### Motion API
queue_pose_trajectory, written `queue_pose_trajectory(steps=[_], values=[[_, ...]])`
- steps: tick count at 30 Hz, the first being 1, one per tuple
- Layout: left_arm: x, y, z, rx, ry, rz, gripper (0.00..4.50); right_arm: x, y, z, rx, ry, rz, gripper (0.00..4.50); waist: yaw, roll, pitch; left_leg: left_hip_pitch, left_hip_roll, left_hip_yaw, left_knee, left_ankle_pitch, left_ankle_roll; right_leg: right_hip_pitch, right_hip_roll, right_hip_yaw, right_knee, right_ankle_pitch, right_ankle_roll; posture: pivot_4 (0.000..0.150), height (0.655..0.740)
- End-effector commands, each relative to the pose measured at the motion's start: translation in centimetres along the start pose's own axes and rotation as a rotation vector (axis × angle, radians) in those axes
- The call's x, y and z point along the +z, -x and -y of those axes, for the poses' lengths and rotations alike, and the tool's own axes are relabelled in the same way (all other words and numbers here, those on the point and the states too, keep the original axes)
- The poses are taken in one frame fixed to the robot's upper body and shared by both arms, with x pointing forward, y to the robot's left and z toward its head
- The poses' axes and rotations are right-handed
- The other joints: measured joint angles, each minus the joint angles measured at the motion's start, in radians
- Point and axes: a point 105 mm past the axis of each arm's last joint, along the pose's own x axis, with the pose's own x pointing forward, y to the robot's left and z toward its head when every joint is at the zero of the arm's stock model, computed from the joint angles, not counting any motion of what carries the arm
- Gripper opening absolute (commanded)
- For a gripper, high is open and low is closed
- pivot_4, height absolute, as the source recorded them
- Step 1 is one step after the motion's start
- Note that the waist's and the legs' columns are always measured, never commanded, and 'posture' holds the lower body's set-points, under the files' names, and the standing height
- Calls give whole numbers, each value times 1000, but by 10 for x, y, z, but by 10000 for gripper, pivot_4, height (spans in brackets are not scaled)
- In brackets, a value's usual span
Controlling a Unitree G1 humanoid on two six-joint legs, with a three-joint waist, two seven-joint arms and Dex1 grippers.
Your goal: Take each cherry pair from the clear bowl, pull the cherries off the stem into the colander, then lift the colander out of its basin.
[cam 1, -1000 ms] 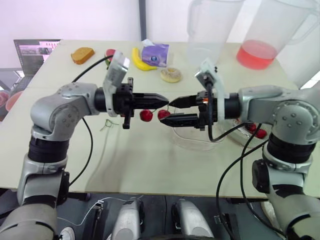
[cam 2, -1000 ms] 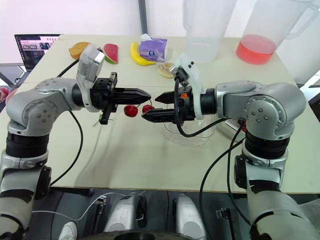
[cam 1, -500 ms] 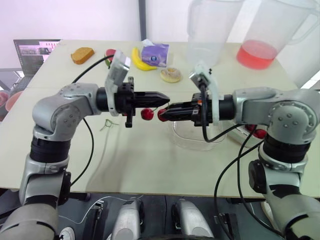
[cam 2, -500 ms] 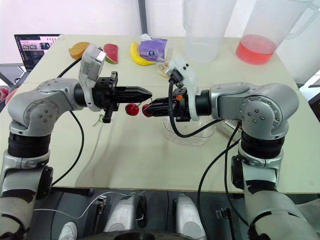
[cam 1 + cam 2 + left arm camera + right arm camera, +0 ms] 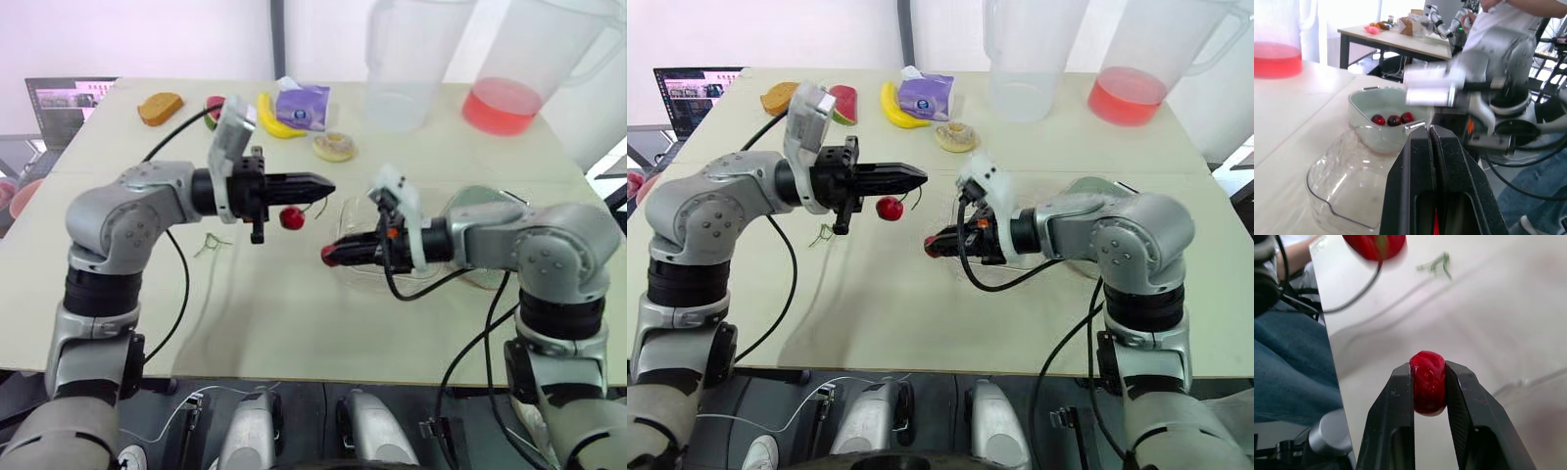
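beige table (image 5: 294, 323), pitcher w/ red liquid (image 5: 505, 103) at back. left gripper (image 5: 328, 185) closed, pinching stem (image 5: 916, 200), one cherry (image 5: 291, 216) hanging under it. right gripper (image 5: 933, 244) clamps other cherry (image 5: 1428, 382) above table, near clear bowl (image 5: 1342, 186). colander (image 5: 1359, 99) partly hidden behind right arm.

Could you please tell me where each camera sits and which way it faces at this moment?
Eye views: on the head, looking forward and down over the table; both arms show, left gripper and right gripper.
Left wrist view: along its shut fingers toward the clear bowl, colander and the right arm.
Right wrist view: along its fingers, shut on a stemless cherry, across the table.
Shared: the hanging cherry, its stem in the left gripper, in eye and right wrist views.
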Motion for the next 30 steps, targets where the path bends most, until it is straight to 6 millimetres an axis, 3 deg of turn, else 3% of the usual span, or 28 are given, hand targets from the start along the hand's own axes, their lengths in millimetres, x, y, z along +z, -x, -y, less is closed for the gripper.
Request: queue_pose_trajectory(steps=[1,6,10,13,16,18,23,30], values=[[12,2,6,-12,-40,27,0,10,9,2,-37,37,52,4545,1,0,0,0,0,0,0,0,0,0,0,0,0,0,0,1500,7400],[10,6,3,8,-33,14,0,21,31,5,-72,15,137,4545,4,0,0,0,0,0,0,0,0,0,0,0,0,0,0,1500,7400],[6,11,0,34,-21,4,0,16,67,31,-276,-39,201,4545,6,0,0,0,0,0,0,0,0,0,-1,0,0,0,0,1500,7400],[0,14,-3,64,-21,-9,0,3,101,65,-537,-108,238,4545,5,0,0,0,0,0,0,0,0,1,-1,0,-1,0,0,1500,7400],[-2,15,-6,94,-8,5,0,-32,146,104,-927,-169,194,4545,6,0,0,0,0,0,0,0,0,0,-1,0,-1,0,0,1500,7400],[-3,15,-7,111,8,21,0,-52,172,118,-1135,-225,212,4545,6,0,0,0,0,0,0,0,0,1,0,0,-1,0,0,1500,7400],[-3,13,-9,127,13,40,0,-70,189,130,-1301,-289,247,4545,-4,1,0,0,0,1,-1,3,-5,0,1,2,0,0,0,1500,7400],[-5,12,-10,137,11,37,0,-88,182,139,-1296,-358,231,4545,3,1,0,1,0,1,-2,3,-5,0,2,2,0,0,0,1500,7400]])
